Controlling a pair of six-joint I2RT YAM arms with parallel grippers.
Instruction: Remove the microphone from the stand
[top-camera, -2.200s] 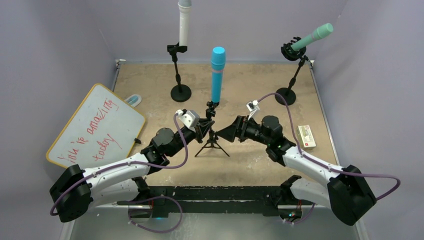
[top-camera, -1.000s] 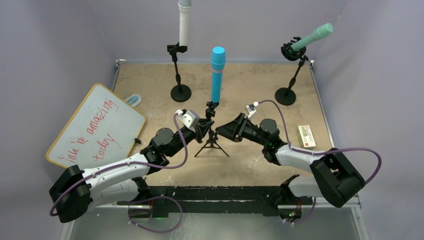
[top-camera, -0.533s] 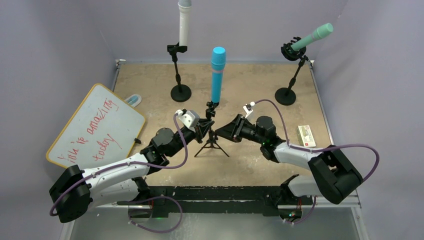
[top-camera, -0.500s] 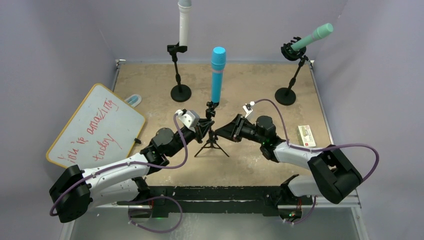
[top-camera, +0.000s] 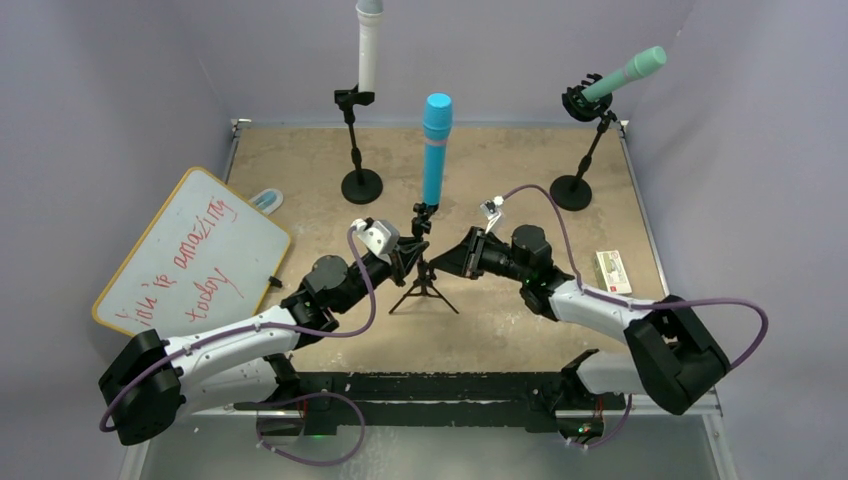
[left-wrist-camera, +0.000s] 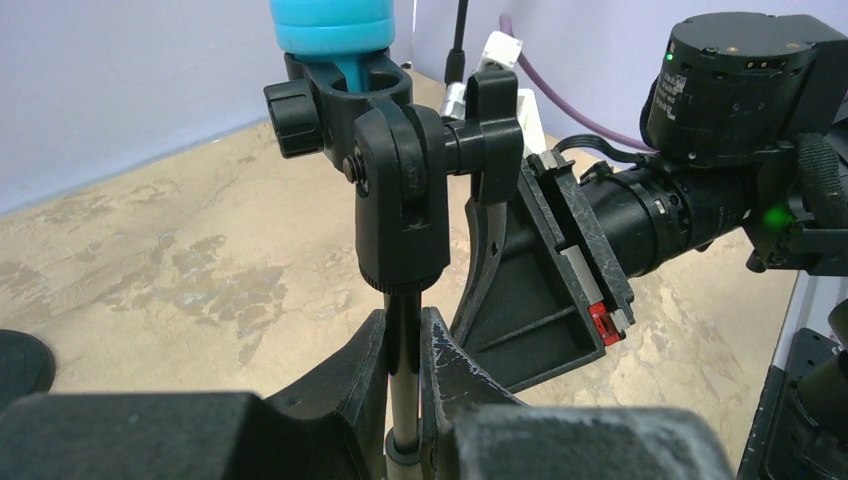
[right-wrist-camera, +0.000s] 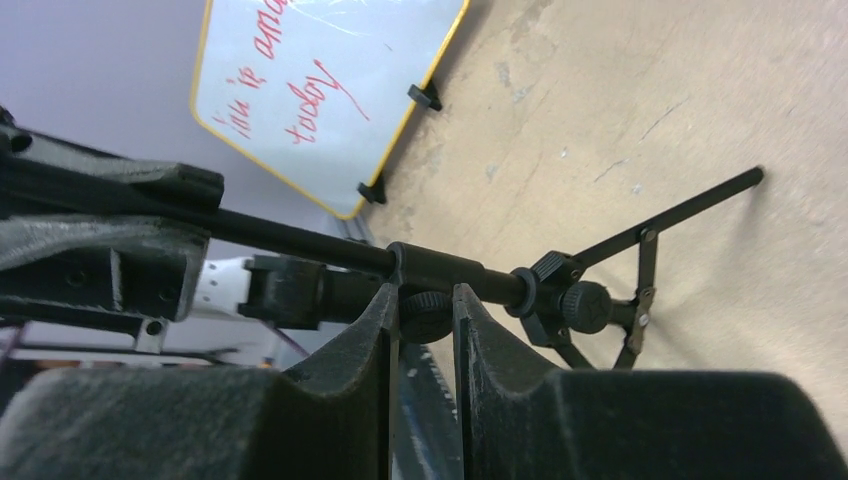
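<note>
Top external view: the blue microphone (top-camera: 435, 150) is being carried upright in the small tripod stand (top-camera: 424, 287), mid-table, between the two arms.
Left gripper (left-wrist-camera: 403, 335): pressed together on the stand's thin pole (left-wrist-camera: 402, 410), just under the swivel joint. The stand is being steadied from the left.
Right gripper (right-wrist-camera: 425, 300): placed on the right side, low. A small knob (right-wrist-camera: 425, 318) beneath the pole is being pinched between its fingers, as far as the wrist view shows.
Microphone axis: vertical. The body is standing straight up out of the clip (left-wrist-camera: 345, 85), with the head farthest from both tools.
Direction from tools: directly above both. The microphone itself is not being touched by either gripper.
Nearer arm: about equal. The left sits just below the clip, the right slightly lower on the stand.
Judgement: removal is likely to be made upward along that axis. One gripper would have to be raised to the blue body while the pole is being held.
Not to be confused: white microphone (top-camera: 368, 50) and green microphone (top-camera: 628, 73), on the far stands.
</note>
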